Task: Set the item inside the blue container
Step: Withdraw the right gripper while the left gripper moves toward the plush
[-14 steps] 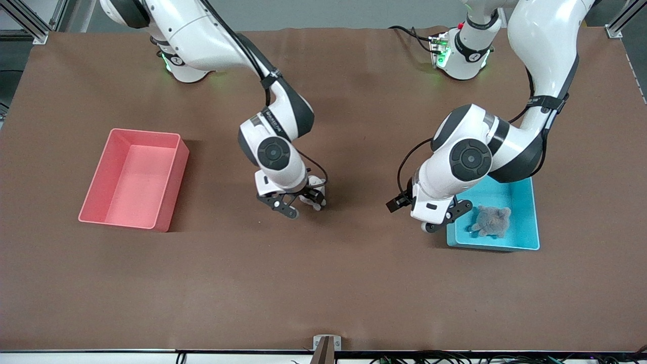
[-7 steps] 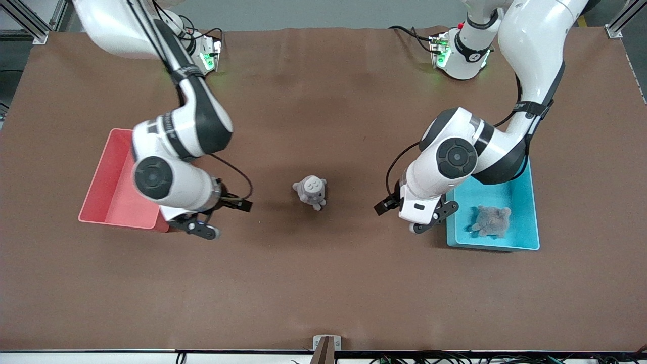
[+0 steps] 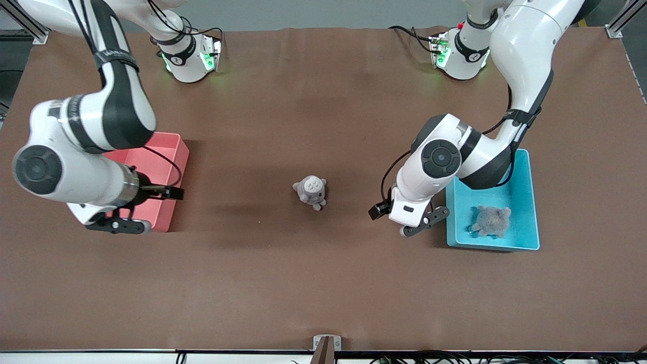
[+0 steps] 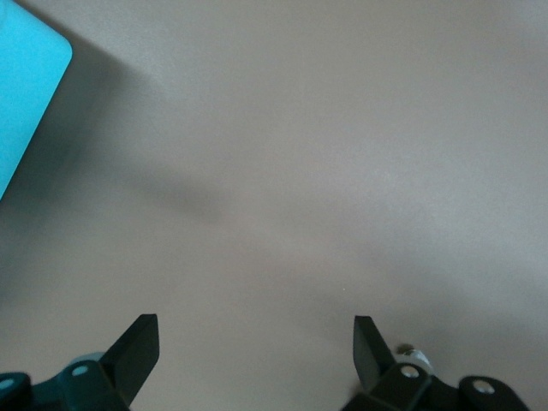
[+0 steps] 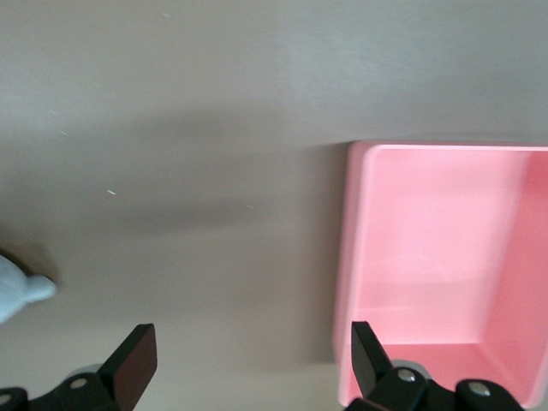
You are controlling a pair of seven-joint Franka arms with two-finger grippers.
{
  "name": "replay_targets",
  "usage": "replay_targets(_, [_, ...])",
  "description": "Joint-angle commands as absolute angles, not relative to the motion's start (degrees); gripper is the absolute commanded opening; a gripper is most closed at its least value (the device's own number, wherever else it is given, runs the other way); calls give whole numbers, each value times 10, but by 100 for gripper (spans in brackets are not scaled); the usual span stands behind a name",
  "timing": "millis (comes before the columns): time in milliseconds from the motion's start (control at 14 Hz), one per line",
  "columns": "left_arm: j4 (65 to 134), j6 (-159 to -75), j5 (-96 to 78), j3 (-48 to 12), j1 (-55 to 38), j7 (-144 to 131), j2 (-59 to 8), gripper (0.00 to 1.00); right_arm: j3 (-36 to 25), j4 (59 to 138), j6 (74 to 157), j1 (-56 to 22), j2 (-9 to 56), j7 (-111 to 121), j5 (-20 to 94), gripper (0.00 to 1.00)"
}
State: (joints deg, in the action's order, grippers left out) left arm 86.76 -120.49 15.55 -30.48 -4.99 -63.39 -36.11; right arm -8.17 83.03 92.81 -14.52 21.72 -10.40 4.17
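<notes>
Left gripper (image 3: 423, 222) open and empty, well above bare table just beside the blue bin (image 3: 525, 174), on the side toward the small plush (image 3: 311, 191). Right gripper (image 3: 119, 223) open too, empty, up by the pink bin (image 3: 174, 146); moving fast. One grey plush (image 3: 490, 220) already in the blue bin, lying on its floor. Small plush upright on the table, mid-way between the bins, well apart from both grippers. By the look of it, half done: small plush not yet picked up or binned.
</notes>
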Motion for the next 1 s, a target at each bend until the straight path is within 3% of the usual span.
replay_targets(0, [851,-1210,186,-302,-59,-641,-377,100,-124,868,910,-147,164,-56,31,100])
replay_targets(929, [845,-1284,184,-303,-76,-647,-405,98,-182,876,906,-84,105,126,-7,100])
